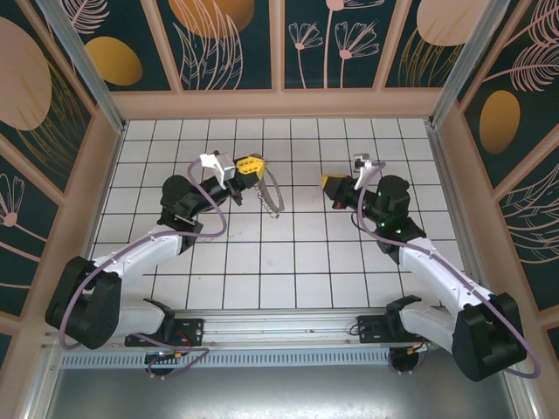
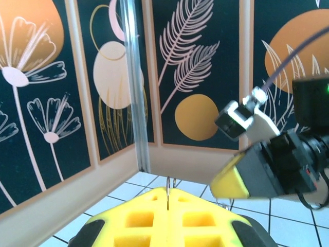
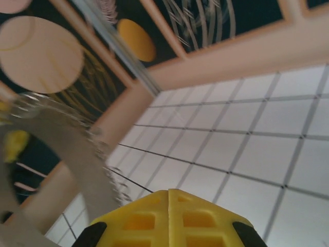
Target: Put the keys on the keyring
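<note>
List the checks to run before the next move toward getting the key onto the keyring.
1. Left hand gripping keyring: ok, a thin wire sits pinched between its shut fingers.
2. Keyring off the table: ok, it hangs from that hand.
3. Right hand shut: ok.
4. Key in right hand: cannot tell, none visible in its grip.
5. Hands apart, no contact: ok.
6. Keyring in right wrist view: ok, though blurred.

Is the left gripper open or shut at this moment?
Shut: the left gripper has its yellow pads together, with the thin keyring wire pinched between them.
</note>
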Robot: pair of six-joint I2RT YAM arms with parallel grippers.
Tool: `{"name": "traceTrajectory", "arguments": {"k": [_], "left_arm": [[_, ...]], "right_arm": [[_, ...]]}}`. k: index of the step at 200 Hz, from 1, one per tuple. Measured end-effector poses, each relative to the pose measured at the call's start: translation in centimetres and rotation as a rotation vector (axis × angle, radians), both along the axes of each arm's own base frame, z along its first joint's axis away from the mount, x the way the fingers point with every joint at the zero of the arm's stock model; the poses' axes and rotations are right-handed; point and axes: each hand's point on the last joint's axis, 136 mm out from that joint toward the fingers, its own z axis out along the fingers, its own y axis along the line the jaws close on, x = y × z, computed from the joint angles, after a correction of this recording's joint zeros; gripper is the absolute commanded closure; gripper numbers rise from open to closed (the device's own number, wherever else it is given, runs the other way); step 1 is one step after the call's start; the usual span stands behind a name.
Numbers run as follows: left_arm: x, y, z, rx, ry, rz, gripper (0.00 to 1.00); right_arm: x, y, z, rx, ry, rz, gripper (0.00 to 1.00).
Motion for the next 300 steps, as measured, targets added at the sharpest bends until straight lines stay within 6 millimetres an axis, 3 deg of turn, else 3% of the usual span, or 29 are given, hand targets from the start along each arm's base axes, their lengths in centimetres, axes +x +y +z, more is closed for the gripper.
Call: {"name": "traceTrajectory", "arguments": {"k": [33, 73, 168, 300], "left_arm": [[-0.4, -0.9, 0.0, 0.028, -0.015, -0.030, 1.00], [-0.6, -1.5, -0.3, 0.048, -0.018, -0.054, 1.00], [-1.2, -3.8, -0.4, 0.075, -0.004, -0.108, 1.00], [-1.1, -4.8, -0.8, 0.093, 0.027, -0.127, 1.00]], "right_arm": [[0.0, 1.3, 4.4, 0.041, -0.130, 0.087, 1.00], [-0.4, 2.6, 6.7, 0.047, -0.218, 0.183, 1.00], [-2.9, 5.6, 7.9, 0.041, -0.293, 0.339, 1.00], [-4.8, 7.6, 9.6, 0.038, -0.368, 0.411, 1.00]]}}
